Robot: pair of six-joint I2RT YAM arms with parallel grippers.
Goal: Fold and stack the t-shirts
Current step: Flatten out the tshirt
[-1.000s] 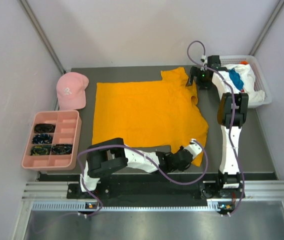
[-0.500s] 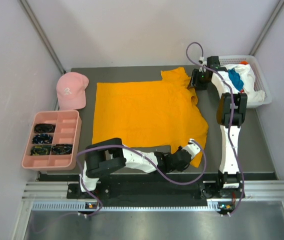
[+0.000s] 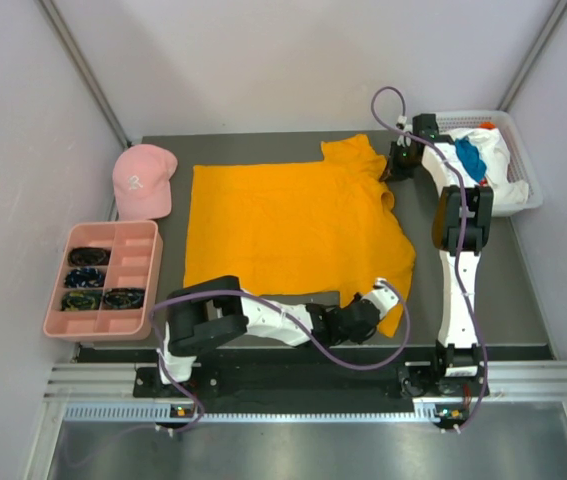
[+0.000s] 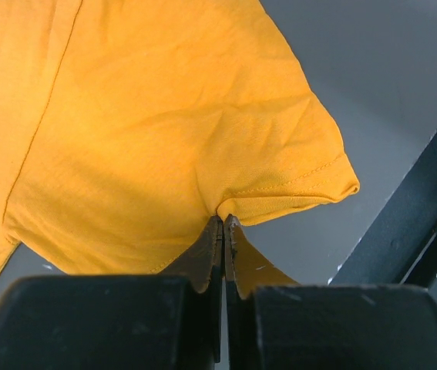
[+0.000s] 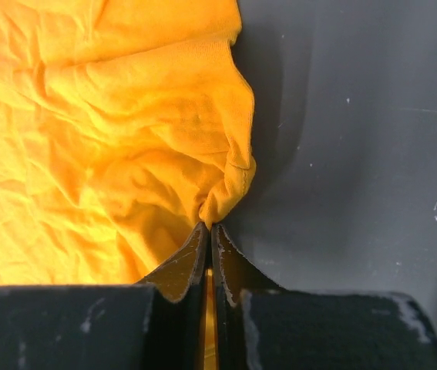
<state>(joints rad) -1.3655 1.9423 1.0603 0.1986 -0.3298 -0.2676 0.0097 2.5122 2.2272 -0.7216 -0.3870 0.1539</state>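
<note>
The orange t-shirt (image 3: 283,225) lies spread flat across the middle of the bench (image 3: 523,275). The left tool (image 4: 223,225) is clamped on its near sleeve hem, at the shirt's 4 o'clock corner; the right tool (image 5: 207,228) pinches a bunched fold of the far sleeve at 1 o'clock. Gripping both sleeves on 1 side probably prepares a lengthwise fold toward 9 o'clock. White and teal t-shirts (image 3: 493,158) sit in the basket (image 3: 535,196) at 2 o'clock.

Left of shirt (image 3: 283,230), cap (image 3: 143,180); right, basket (image 3: 531,192)
</note>
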